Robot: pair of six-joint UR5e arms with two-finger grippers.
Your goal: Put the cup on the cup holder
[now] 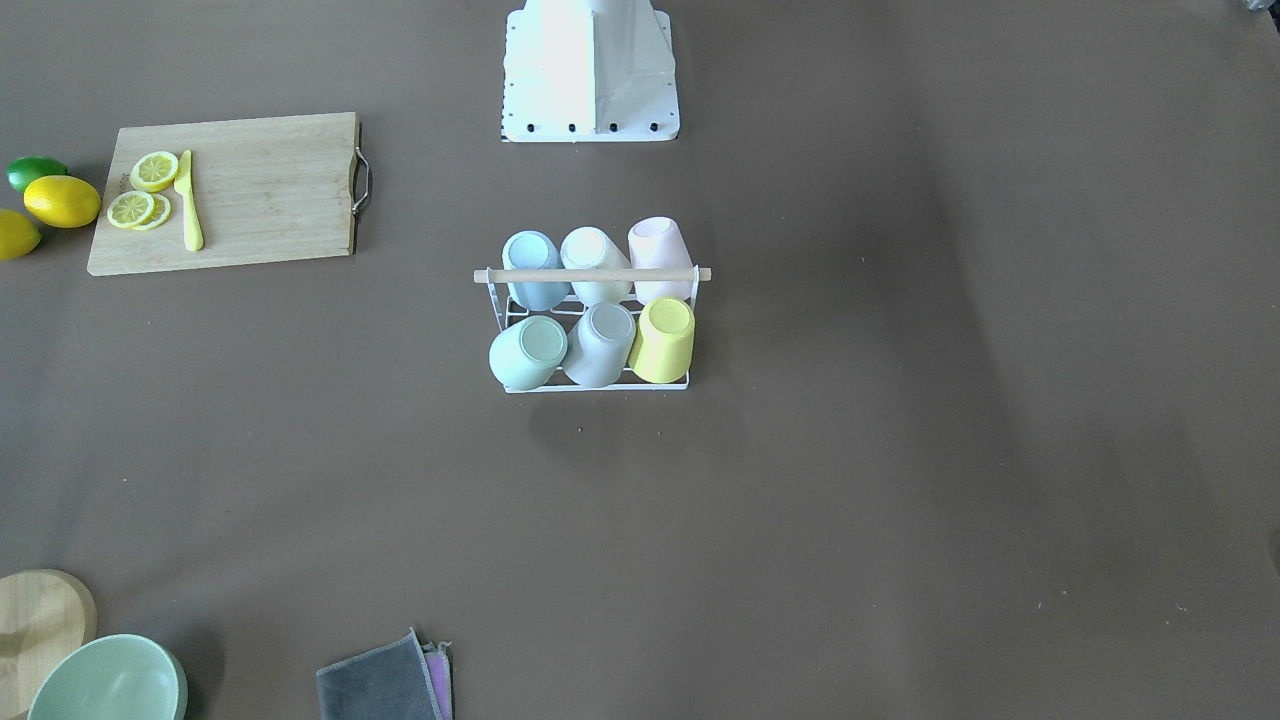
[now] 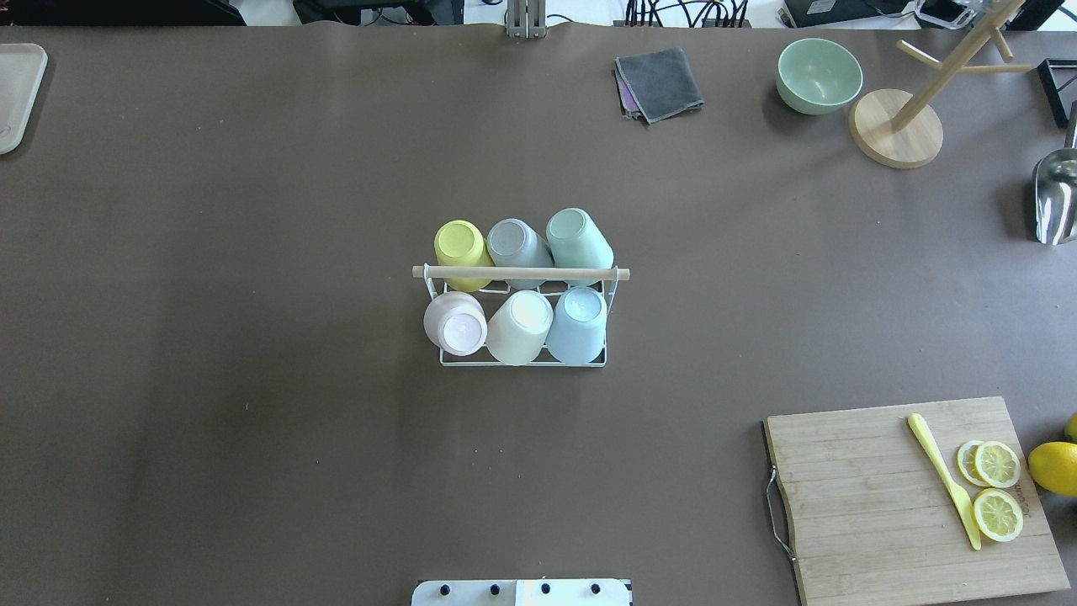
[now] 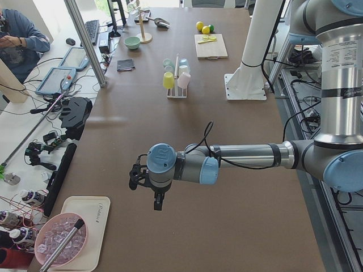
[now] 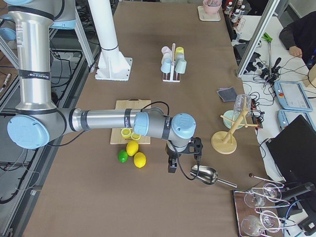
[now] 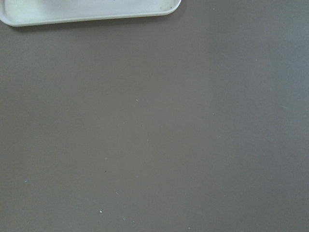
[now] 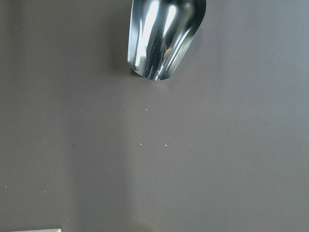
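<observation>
The cup holder, a white wire rack with a wooden dowel across its top, stands mid-table. Several pastel cups sit upside down on its prongs, among them a yellow cup, a pink cup and a blue cup. My left gripper hangs over bare table far from the rack, seen only in the exterior left view. My right gripper hangs beside a steel scoop, seen only in the exterior right view. I cannot tell whether either one is open or shut.
A cutting board holds lemon slices and a yellow knife, with whole lemons beside it. A green bowl, a wooden mug tree, a folded cloth and a white tray lie along the far edge.
</observation>
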